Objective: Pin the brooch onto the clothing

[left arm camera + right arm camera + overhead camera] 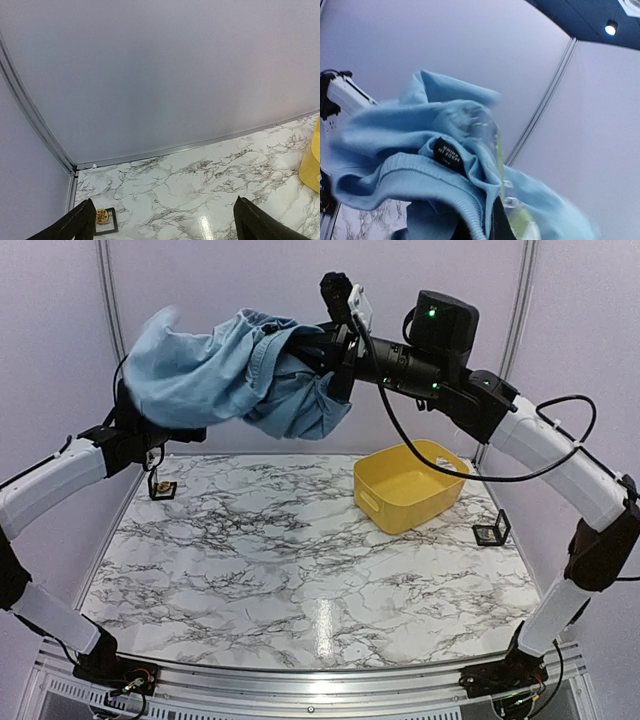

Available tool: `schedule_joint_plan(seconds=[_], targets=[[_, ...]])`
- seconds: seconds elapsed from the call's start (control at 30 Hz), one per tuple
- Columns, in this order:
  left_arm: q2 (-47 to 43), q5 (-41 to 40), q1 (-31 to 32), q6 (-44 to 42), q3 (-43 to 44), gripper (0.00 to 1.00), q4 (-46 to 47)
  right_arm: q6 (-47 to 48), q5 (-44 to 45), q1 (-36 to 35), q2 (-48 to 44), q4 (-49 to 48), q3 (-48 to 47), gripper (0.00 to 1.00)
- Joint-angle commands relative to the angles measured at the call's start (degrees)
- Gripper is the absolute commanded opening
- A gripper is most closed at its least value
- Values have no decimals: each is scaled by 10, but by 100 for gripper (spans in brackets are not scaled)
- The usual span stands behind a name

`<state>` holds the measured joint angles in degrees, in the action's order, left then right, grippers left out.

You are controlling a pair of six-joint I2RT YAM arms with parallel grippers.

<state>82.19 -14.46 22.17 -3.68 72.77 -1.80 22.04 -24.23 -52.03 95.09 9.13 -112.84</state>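
The marble table (300, 570) fills the lower scene, and the yellow bin (408, 485) sits on it toward the back right. High above the table, up and to the left of the bin, hangs the light blue shirt (225, 370). It is a bunched mass clear of the surface, its ribbed collar and black neck label (447, 152) turned toward the right wrist camera, with a green-yellow streak showing in the folds.

The right gripper (492, 226) is clamped on the cloth near the collar and holds the shirt aloft. From the top view the shirt's other end overlaps the wrist of the left arm (60, 475), well left of the bin; whether they touch I cannot tell. The left gripper (164, 210) stands wide, with nothing between its fingers (80, 225).

Just right of the bin stands a small black frame (490, 530). Well left of the bin, a second black stand (160, 487) carries the brooch (102, 216) — small, round, gold-coloured.
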Motion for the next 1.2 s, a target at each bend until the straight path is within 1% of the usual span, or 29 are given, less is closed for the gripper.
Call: schedule_joint_plan(seconds=[0.0, 0.1, 0.13, 0.23, 0.27, 0.33, 0.4, 0.43, 0.47, 0.5, 0.53, 0.57, 0.6, 0.63, 0.67, 0.73, 0.77, 0.8, 0.83, 0.87, 0.9, 0.93, 0.97, 1.0, 1.07, 1.17], targets=[[-53, -62, -2, -11, -9, 99, -5, -7, 15, 32, 37, -26, 101, 0], [-70, -71, -2, -17, -23, 99, -5, -25, -3, 32, 44, -45, 205, 0], [-73, -77, -2, -16, -27, 99, -5, -25, -16, 32, 50, -45, 241, 0], [-81, -88, -2, -7, -42, 99, -5, -32, -19, 32, 83, -35, 324, 0], [-84, -88, -2, -5, -48, 99, -4, -36, -23, 32, 98, -32, 341, 8], [-88, -83, -2, -1, -56, 99, -2, -44, -33, 32, 138, -3, 344, 38], [-87, -79, -2, 0, -58, 99, 0, -50, -18, 32, 165, 46, 312, 62], [-86, -78, -2, 1, -57, 99, 0, -54, -2, 33, 171, 61, 295, 71], [-84, -75, -2, 3, -57, 99, 0, -63, 13, 35, 176, 68, 282, 82], [-82, -72, -2, 5, -57, 99, 1, -76, 31, 40, 181, 69, 271, 87], [-80, -66, -2, 7, -57, 99, 1, -94, 36, 55, 188, 75, 262, 89], [-78, -63, -2, 9, -57, 99, 1, -120, 29, 71, 200, 81, 250, 88], [-78, -59, -2, 10, -58, 99, 2, -145, 6, 94, 214, 89, 240, 83], [-77, -57, -2, 10, -58, 99, 2, -173, -17, 115, 236, 97, 228, 73], [-77, -57, -1, 9, -59, 99, 2, -197, -30, 133, 250, 108, 221, 59], [-76, -57, -1, 8, -61, 99, 2, -216, -37, 155, 265, 119, 213, 41], [-76, -57, -1, 7, -60, 99, 3, -229, -37, 159, 267, 120, 211, 36], [-75, -58, -2, 6, -59, 99, 2, -230, -35, 160, 268, 123, 208, 33], [-74, -58, -1, 6, -59, 99, 3, -230, -36, 161, 267, 128, 205, 33], [-73, -58, -2, 5, -58, 99, 2, -229, -45, 164, 266, 136, 200, 41], [-72, -58, -1, 4, -58, 99, 2, -227, -71, 167, 264, 143, 197, 58], [-71, -57, -1, 4, -59, 99, 3, -222, -92, 170, 261, 150, 195, 83], [-69, -56, -1, 4, -59, 99, 2, -210, -104, 169, 257, 157, 193, 97], [-67, -56, -1, 4, -59, 99, 3, -199, -107, 167, 251, 169, 190, 98], [-62, -54, -1, 4, -58, 99, 3, -179, -108, 161, 234, 192, 191, 98], [-58, -47, -1, 4, -56, 99, 3, -144, -105, 146, 183, 242, 200, 98]])
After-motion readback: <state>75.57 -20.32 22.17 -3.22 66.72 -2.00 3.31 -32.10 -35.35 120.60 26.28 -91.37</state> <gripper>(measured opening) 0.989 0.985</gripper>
